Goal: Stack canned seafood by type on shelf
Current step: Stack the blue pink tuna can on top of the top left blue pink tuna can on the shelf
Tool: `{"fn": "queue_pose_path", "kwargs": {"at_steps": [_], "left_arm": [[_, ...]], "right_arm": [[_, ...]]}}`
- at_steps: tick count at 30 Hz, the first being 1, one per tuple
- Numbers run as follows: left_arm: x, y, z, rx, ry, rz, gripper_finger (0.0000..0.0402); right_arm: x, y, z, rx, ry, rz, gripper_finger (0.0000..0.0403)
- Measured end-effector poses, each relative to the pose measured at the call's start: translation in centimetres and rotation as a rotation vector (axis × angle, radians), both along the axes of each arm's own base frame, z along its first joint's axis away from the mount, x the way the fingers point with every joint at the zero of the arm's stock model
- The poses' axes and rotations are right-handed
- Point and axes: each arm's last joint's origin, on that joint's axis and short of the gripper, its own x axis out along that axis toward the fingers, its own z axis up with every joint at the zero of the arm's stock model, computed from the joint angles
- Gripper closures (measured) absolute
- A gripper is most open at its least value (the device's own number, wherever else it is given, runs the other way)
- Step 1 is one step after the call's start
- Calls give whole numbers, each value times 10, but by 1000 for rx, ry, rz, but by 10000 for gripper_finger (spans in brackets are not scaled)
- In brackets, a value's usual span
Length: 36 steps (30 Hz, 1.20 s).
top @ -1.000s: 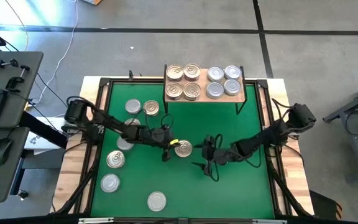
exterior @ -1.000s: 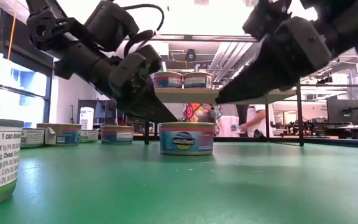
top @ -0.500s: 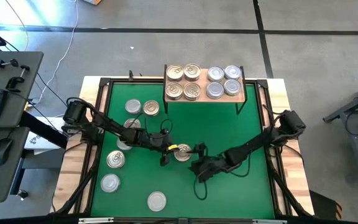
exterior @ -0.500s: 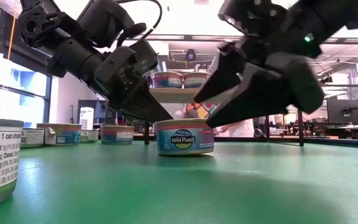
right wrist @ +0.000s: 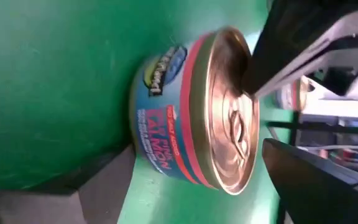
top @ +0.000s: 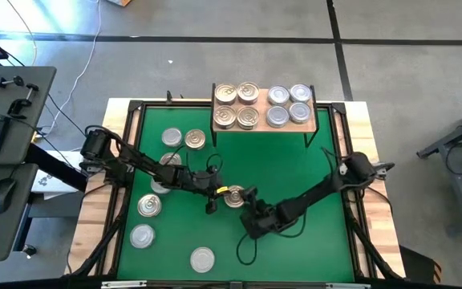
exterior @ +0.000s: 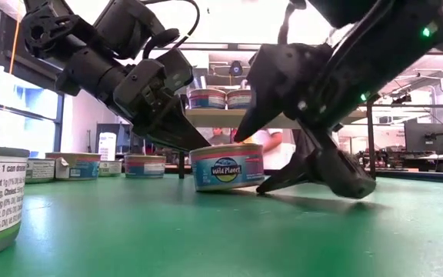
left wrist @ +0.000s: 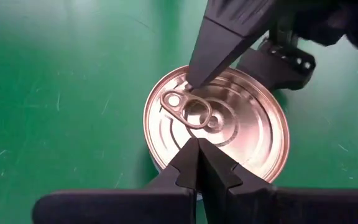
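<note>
The right pincer [top: 245,201] is spread wide around a gold-lidded tin [top: 234,195] in the middle of the green mat [top: 295,160], one finger low beside the tin's wall, the other above its lid; the tin stands on the mat, not lifted. The left pincer [top: 212,193] has its fingers pressed together, tips at the tin's opposite edge. The shelf [top: 263,122] at the far side of the surface carries four gold-lidded tins [top: 237,105] on its left half and four silver-lidded tins [top: 289,105] on its right half. More tins [top: 147,205] lie scattered on the mat's left side, another [top: 202,258] near the front edge
</note>
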Motion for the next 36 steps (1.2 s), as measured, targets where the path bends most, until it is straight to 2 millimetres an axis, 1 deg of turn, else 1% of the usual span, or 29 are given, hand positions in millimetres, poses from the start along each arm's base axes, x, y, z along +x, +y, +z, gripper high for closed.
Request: {"fn": "queue_pose_path", "kwargs": {"at_steps": [4, 10, 13, 18, 21, 24, 27, 29, 32, 36], "left_arm": [[0, 1, 0, 4, -6, 1, 402], [0, 5, 0, 5, -16, 16, 402], [0, 5, 1, 9, -24, 25, 402], [2, 5, 2, 8, -60, 29, 402], [1, 5, 8, 11, -78, 21, 402], [-2, 0, 22, 8, -99, 6, 401], [-10, -7, 43, 13, -127, -35, 401], [-18, -13, 61, 31, -156, -40, 401], [-34, -22, 83, 85, -172, -9, 401], [-60, -35, 107, 189, -192, 63, 401]], "right_arm": [[2, 0, -5, -13, -9, -5, 87], [6, 2, -4, 5, -46, 5, 130], [7, 3, -3, 28, -60, 2, 164], [8, 2, -3, 81, -112, -45, 236], [7, 3, -3, 99, -124, -57, 242], [6, 7, 2, 134, -141, -56, 242], [-1, 7, 14, 158, -136, -73, 242], [-5, 6, 30, 172, -136, -96, 242], [-9, 5, 63, 168, -166, -114, 242], [-11, 6, 111, 100, -203, -57, 242]]}}
